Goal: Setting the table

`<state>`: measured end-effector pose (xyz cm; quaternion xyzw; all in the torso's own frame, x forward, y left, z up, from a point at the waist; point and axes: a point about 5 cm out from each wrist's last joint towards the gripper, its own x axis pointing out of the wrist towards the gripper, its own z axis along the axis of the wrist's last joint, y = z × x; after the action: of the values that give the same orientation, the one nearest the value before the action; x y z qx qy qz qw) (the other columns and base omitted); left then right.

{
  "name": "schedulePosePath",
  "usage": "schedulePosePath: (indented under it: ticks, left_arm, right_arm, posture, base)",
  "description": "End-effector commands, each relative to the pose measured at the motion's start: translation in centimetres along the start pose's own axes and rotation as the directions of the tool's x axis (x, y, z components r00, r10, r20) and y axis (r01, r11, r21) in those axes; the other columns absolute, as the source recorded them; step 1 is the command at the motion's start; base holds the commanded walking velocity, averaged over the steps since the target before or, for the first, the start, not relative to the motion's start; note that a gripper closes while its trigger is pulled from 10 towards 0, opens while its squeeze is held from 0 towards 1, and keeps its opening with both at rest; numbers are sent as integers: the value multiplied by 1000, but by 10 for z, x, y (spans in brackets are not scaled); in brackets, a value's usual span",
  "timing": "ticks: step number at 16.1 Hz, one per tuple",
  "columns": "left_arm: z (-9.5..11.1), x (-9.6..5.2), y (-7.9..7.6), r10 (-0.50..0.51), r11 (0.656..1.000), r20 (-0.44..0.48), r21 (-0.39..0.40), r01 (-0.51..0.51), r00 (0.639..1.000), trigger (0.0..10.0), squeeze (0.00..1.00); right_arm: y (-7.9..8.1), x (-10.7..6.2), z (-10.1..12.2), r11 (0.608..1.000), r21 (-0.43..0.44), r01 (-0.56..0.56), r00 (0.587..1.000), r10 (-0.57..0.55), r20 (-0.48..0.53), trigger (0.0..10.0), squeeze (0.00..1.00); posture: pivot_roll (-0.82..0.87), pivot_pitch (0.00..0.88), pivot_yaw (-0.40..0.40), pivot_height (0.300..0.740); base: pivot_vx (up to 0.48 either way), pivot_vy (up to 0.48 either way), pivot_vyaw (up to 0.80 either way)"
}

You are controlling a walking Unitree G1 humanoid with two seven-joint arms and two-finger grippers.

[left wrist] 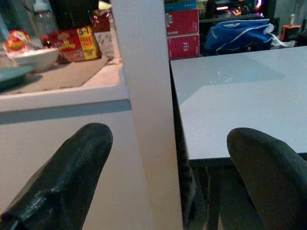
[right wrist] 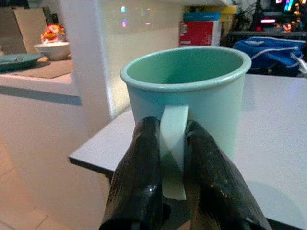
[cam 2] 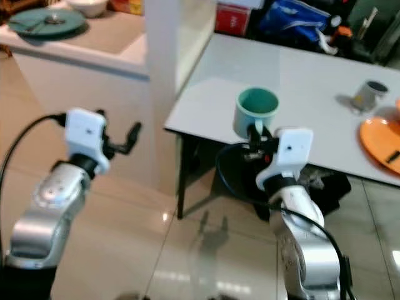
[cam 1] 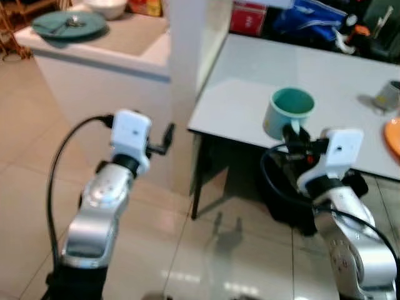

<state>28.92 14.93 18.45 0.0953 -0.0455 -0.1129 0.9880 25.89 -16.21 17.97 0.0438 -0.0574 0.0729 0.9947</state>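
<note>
Black fingers of our right gripper [right wrist: 170, 158] are clamped on the flat handle of the teal ceramic-looking mug [cam 1: 287, 112], one finger [right wrist: 139, 172] either side of the strap. The mug is upright, at the near edge of the white rectangular table [cam 1: 312, 75]; its base is lifted clear of the tabletop.

Handling, as we judge it: rigid, glazed, so slippery under rubber pads, and breakable if it drops on the tile floor [cam 1: 162, 237]. Looks empty from the right wrist view, so light. The handle pinch holds weight off-centre, so the cup may swing or tilt about the fingers. A grip low on the handle, close to the body, should limit that. Keep moves slow, set down flat.

Our left gripper [cam 1: 167, 139] is spread wide with nothing between the fingers [left wrist: 67, 182], held out in front of the white pillar [cam 1: 187, 75] beside the table.

Further out: an orange plate [cam 2: 381, 140] and a small grey cup [cam 2: 369, 94] sit on the table's right side, well apart from the mug. On the pale counter [cam 1: 125, 37] left of the pillar sit a green plate with a spoon [cam 1: 69, 24] and a white bowl [cam 1: 107, 7].
</note>
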Motion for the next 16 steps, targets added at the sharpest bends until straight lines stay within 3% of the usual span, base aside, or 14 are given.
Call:
schedulePosePath:
  ticks: [1, 4, 11, 14, 16]
  left_arm:
    - [0, 1, -6, -25, 1000, -6, -7, 25, 1000, 10000, 0]
    - [3, 0, -7, -69, 997, -6, -30, 69, 998, 10000, 0]
    - [4, 0, -13, -105, 994, -6, -42, 105, 994, 10000, 0]
    - [4, -1, -11, -93, 995, -4, -42, 92, 996, 10000, 0]
    - [4, -5, -7, -69, 997, -5, -38, 68, 998, 10000, 0]
  right_arm:
    - [-7, 0, -2, 999, 7, 35, 999, -35, -17, 10000, 0]
    - [-5, 1, -3, 998, 47, 40, 999, -39, -27, 10000, 0]
    - [-9, -3, -1, 997, 47, 68, 997, -66, -27, 10000, 0]
    - [-7, 1, 0, 999, 31, 24, 999, -24, -25, 10000, 0]
    - [3, 8, 2, 995, 54, -80, 996, 81, -23, 10000, 0]
  posture:
    - [84, 63, -20, 740]
    - [83, 74, -4, 740]
    - [71, 77, 8, 740]
    - [79, 73, -13, 740]
    - [88, 66, -31, 740]
  base:
    - [0, 0, 0]
    - [209, 0, -533]
    - [420, 0, -749]
    - [440, 0, 0]
    - [450, 0, 0]
